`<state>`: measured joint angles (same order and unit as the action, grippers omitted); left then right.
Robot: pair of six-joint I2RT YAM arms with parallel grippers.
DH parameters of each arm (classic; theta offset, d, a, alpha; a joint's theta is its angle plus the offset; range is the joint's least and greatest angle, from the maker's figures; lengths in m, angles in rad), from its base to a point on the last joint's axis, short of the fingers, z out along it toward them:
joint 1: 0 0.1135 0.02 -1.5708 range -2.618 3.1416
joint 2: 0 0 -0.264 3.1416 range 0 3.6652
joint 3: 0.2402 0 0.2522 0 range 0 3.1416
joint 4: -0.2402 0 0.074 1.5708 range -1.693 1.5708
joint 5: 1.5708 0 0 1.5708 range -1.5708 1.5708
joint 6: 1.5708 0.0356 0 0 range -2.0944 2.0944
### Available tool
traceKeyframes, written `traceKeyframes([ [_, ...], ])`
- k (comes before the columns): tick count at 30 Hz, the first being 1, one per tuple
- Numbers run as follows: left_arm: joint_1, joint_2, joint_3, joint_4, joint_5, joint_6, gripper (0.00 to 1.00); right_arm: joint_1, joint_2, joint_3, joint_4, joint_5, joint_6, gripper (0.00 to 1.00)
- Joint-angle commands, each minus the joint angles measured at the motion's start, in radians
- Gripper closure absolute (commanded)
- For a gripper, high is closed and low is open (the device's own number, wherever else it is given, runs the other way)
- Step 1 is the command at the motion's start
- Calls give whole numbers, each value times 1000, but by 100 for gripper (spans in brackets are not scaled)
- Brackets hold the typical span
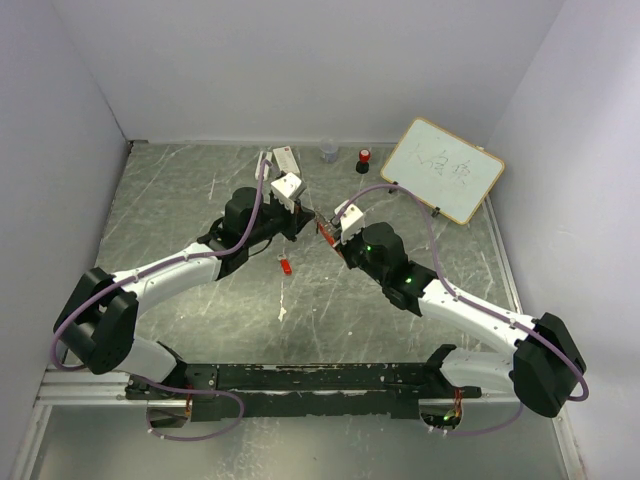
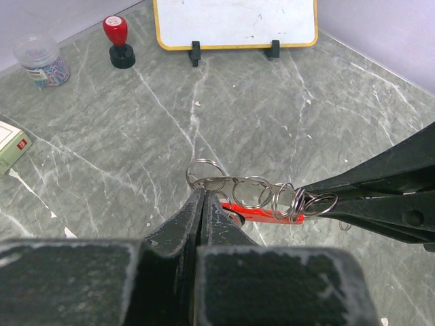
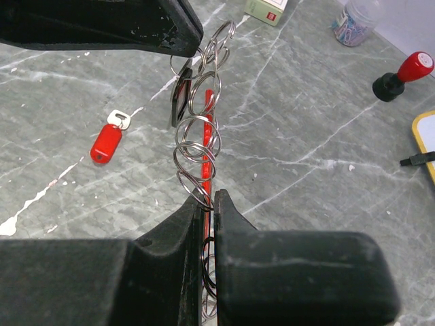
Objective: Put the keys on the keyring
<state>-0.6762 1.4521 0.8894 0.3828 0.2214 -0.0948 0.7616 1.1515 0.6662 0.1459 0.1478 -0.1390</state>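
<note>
The keyring (image 2: 280,201) is stretched out: left hand (image 2: 202,195) clamps one end, right hand (image 3: 208,198) clamps the other. The red-tagged key (image 3: 107,141) lies apart on the desk (image 2: 285,102).

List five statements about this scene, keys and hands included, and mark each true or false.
1. The left hand and the right hand each pinch one end of the keyring. True.
2. The red-tagged key hangs on the keyring. False: it lies on the table, apart from the ring.
3. The black-tagged key hangs among the rings near the left hand. True.
4. The whiteboard lies flat. False: it stands on black feet.
5. The stamp has a blue cap. False: its cap is red.
</note>
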Motion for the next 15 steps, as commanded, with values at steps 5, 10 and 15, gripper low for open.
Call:
traceKeyframes([
  [5,-7,-27,16,-15,6,-5,93,6,-31,-14,48,34,-7,100],
  [10,-7,-42,-1,-13,0,-4,93,6,-29,-15,49,32,-7,100],
  [15,-8,-44,2,-15,4,-4,93,5,-25,-13,47,30,-8,100],
])
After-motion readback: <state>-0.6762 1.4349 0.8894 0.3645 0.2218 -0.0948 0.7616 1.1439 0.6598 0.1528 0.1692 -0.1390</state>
